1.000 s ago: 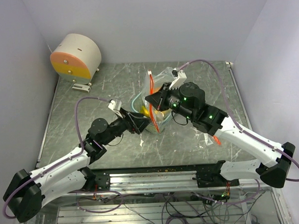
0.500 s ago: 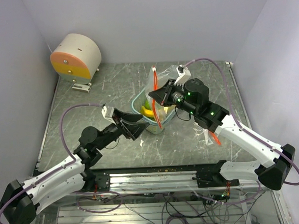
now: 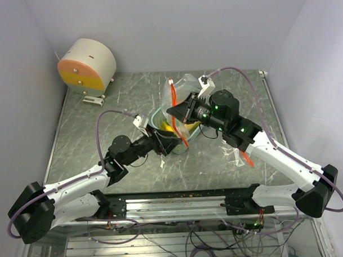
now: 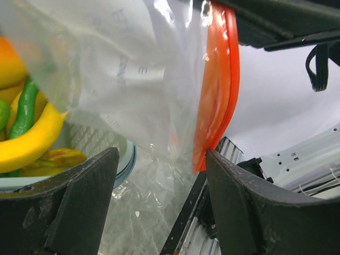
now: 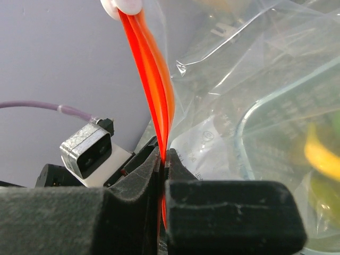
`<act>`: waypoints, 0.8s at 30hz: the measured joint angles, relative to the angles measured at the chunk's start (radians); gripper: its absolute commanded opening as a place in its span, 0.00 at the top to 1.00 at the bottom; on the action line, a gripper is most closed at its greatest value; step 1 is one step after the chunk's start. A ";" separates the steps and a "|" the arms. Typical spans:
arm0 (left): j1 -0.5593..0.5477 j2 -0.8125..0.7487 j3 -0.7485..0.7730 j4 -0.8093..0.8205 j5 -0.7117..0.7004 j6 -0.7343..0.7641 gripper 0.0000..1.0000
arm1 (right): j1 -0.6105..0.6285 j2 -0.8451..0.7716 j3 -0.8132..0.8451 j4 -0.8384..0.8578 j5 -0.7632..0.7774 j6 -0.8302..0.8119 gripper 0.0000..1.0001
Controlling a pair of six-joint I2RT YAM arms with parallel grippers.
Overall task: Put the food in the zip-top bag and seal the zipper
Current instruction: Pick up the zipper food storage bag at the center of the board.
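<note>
Clamping the zipper (image 5: 151, 69), right gripper (image 5: 162, 156) jaws hold the zip-top bag (image 4: 133, 79) up by the basket (image 4: 87, 139) of food (image 4: 32, 141), probably so left gripper (image 4: 162, 159), jaws apart, can grab its film.

You're looking at a robot lab bench.
Plain walls (image 3: 202, 31) box in the table (image 3: 92, 125); at its near edge, an aluminium rail (image 3: 180, 202) and loose cables (image 3: 198, 240).

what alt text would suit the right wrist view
The right tool pinches the narrow red-orange zipper strip of a clear crinkly plastic bag, below its pale slider tab. Behind, blurred, a pale teal plastic basket holds something yellow.
</note>
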 measured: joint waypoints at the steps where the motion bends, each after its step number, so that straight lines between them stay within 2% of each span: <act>1: -0.004 0.009 0.008 0.005 -0.002 0.000 0.22 | 0.000 0.002 0.000 0.002 -0.005 0.002 1.00; 8: -0.017 0.019 0.020 0.032 -0.035 0.000 0.18 | 0.000 0.008 0.000 0.007 -0.023 0.015 1.00; 12: -0.020 0.022 0.020 0.055 -0.058 -0.004 0.00 | 0.000 0.010 -0.001 0.010 -0.027 0.022 1.00; 21: -0.031 0.042 0.020 0.105 -0.074 -0.011 0.01 | 0.000 0.010 -0.013 0.017 -0.027 0.031 1.00; 22: -0.031 0.047 0.020 0.115 -0.077 -0.011 0.02 | 0.000 0.010 -0.014 0.021 -0.029 0.032 1.00; 24: -0.031 0.057 0.019 0.139 -0.078 -0.011 0.11 | 0.000 0.009 -0.024 0.034 -0.035 0.038 1.00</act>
